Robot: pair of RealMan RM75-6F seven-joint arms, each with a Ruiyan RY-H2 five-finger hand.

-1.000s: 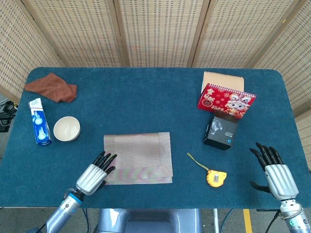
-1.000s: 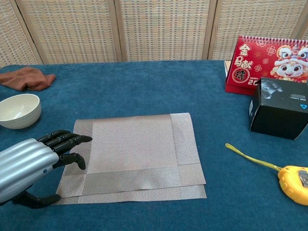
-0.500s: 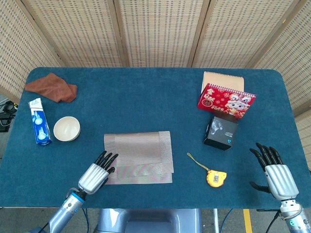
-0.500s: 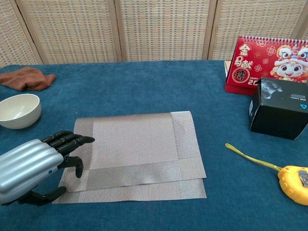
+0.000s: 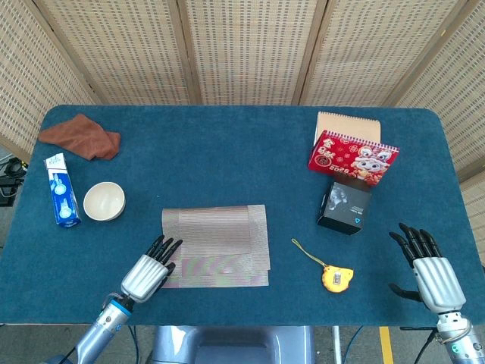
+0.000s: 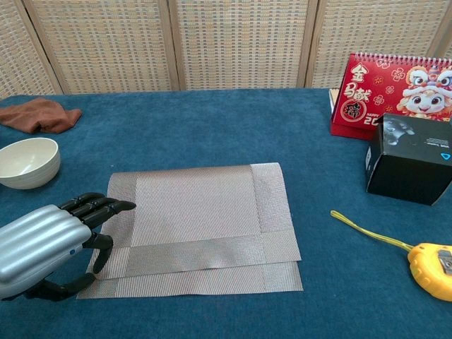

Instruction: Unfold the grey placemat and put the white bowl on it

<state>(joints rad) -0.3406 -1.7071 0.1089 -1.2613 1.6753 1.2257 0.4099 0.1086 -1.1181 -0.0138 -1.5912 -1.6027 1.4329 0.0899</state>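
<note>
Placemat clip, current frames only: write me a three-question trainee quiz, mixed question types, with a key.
1. True or false: the white bowl already sits on the grey placemat.
2. Which hand is at the placemat's near-left corner? A) left hand B) right hand
3. Fill in: the yellow tape measure lies on the table between the placemat and the ____ hand.

Key:
1. False. The bowl stands on the blue table, left of the mat, which is folded in layers.
2. A
3. right

The bowl sits left of the placemat, with the box to its right.
</note>
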